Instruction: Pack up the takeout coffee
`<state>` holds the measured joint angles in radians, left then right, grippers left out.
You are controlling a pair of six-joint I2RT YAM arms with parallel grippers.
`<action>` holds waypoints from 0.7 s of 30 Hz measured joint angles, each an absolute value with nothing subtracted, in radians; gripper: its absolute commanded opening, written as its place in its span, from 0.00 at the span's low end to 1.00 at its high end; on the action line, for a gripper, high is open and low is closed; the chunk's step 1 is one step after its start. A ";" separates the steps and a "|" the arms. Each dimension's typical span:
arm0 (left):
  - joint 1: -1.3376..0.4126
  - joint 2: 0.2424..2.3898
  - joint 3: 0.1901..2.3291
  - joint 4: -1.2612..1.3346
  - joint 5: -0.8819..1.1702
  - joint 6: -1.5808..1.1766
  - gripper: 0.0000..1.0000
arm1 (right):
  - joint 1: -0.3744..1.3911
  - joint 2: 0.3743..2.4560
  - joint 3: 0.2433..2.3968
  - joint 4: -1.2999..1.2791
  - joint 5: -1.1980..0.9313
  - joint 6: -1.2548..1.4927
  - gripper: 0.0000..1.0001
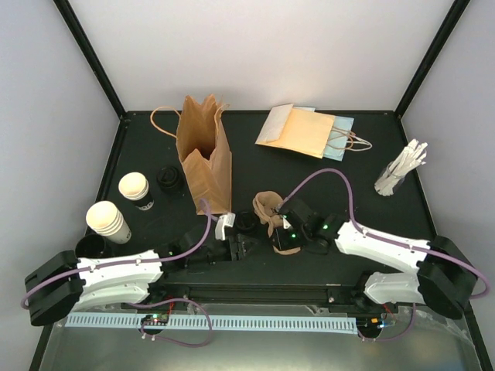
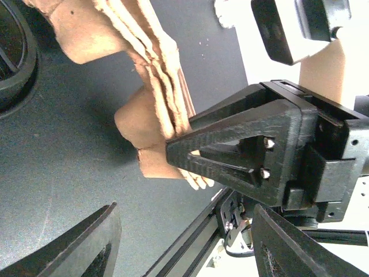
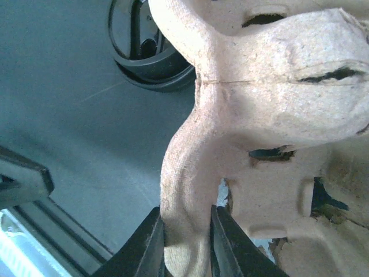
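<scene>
Between the right jaws, pinched from both sides, sits a thin edge of the brown moulded-pulp cup carrier [image 3: 277,115]. The right wrist view shows the two black fingers [image 3: 147,245] pressed against that edge with no gap. From there the carrier rises away from the right jaws, tilted rather than lying flat on the black table [image 1: 255,166].

Just past the carrier, on the side toward the left jaws, a small black round lid [image 3: 147,46] lies flat on the table. The left jaws stand spread and hold nothing. They face the right jaws from close by, and the left wrist view looks out between them at the pinched carrier edge.

Behind the left jaws a tall brown paper bag [image 1: 205,154] stands upright with its mouth open. Well off to the left of the left jaws, a small cream-white paper cup with a black sleeve [image 1: 135,191] stands upright on the table. A stack of cream-white paper cups [image 1: 108,220] stands nearer the front; from above I cannot make out its sleeve. Both are well apart from the carrier. A second black lid [image 1: 168,179] lies between the sleeved cup and the bag.

Far behind the right jaws lies a flat pile of tan and pale blue paper bags [image 1: 305,131]. Off to their right stands a bundle of white stir sticks [image 1: 402,168].
</scene>
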<state>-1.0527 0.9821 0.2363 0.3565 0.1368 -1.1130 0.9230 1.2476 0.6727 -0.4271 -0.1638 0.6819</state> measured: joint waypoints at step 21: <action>-1.041 1.089 0.264 0.444 0.164 -1.114 0.59 | 0.914 1.019 0.539 -0.345 -0.252 0.787 0.13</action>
<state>-1.0412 1.0889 0.2638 0.4438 0.1642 -1.1145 0.9138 1.0187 0.5388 -0.3450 -0.2516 0.7872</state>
